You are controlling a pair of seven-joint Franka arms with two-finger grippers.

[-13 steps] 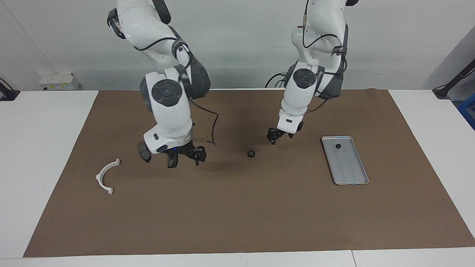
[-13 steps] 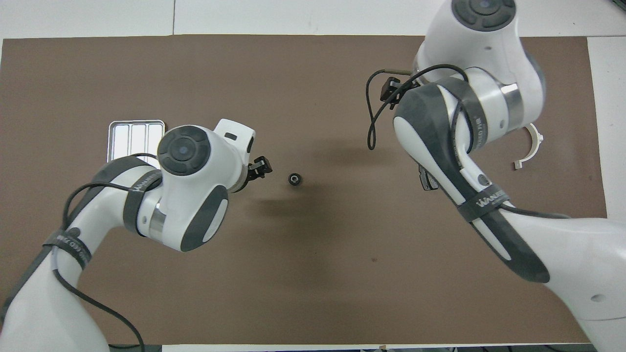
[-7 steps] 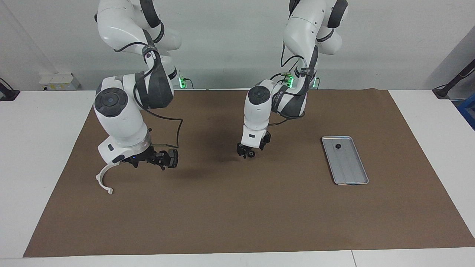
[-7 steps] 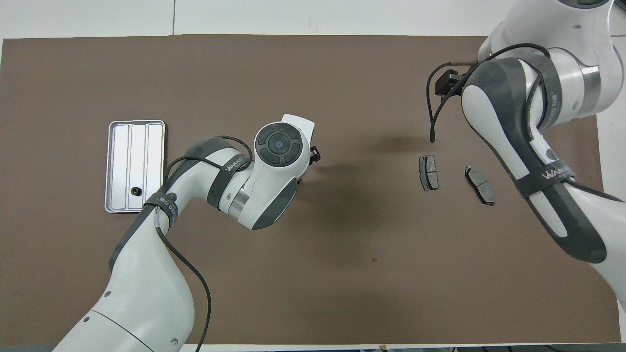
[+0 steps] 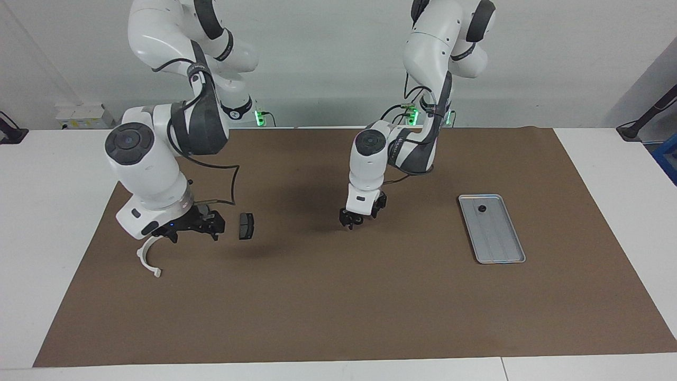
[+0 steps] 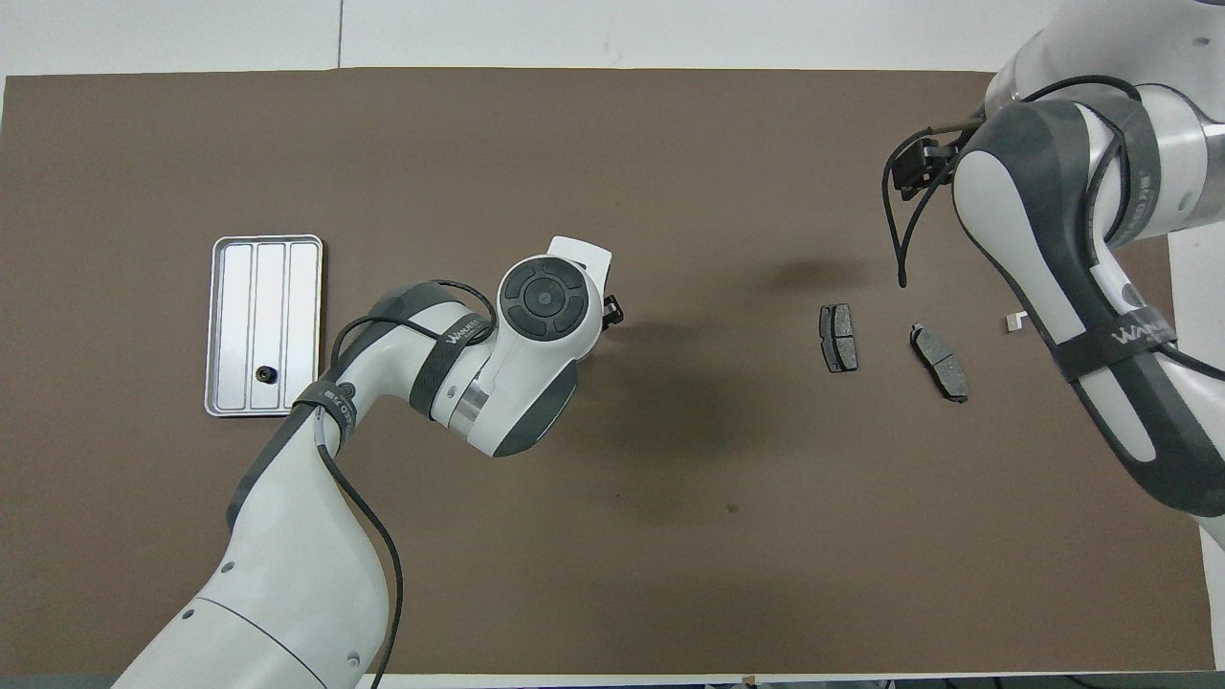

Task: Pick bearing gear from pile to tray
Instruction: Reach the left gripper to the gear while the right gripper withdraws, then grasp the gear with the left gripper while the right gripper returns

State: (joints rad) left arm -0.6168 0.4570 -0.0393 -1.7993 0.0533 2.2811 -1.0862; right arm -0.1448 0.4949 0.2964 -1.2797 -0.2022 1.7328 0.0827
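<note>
My left gripper (image 5: 353,218) is down at the mat in the middle of the table, jaws open. A bearing gear between its dark fingers cannot be made out, and in the overhead view the wrist covers that spot. One small black bearing gear (image 5: 482,208) (image 6: 264,373) lies in the silver tray (image 5: 500,243) (image 6: 270,287) toward the left arm's end. Of the pile, two dark brake pads (image 6: 838,337) (image 6: 940,348) and the white half-ring bracket (image 5: 147,259) lie toward the right arm's end. My right gripper (image 5: 193,229) hangs open over them, holding nothing.
A brown mat (image 5: 338,307) covers the table, with white tabletop (image 5: 47,211) around it. In the facing view one brake pad (image 5: 246,226) shows beside the right gripper. The right arm hides most of the bracket in the overhead view.
The left gripper came away from the tray's side and dropped onto the spot where the gear lay, then held there. The right arm swung toward its end, uncovering the brake pads.
</note>
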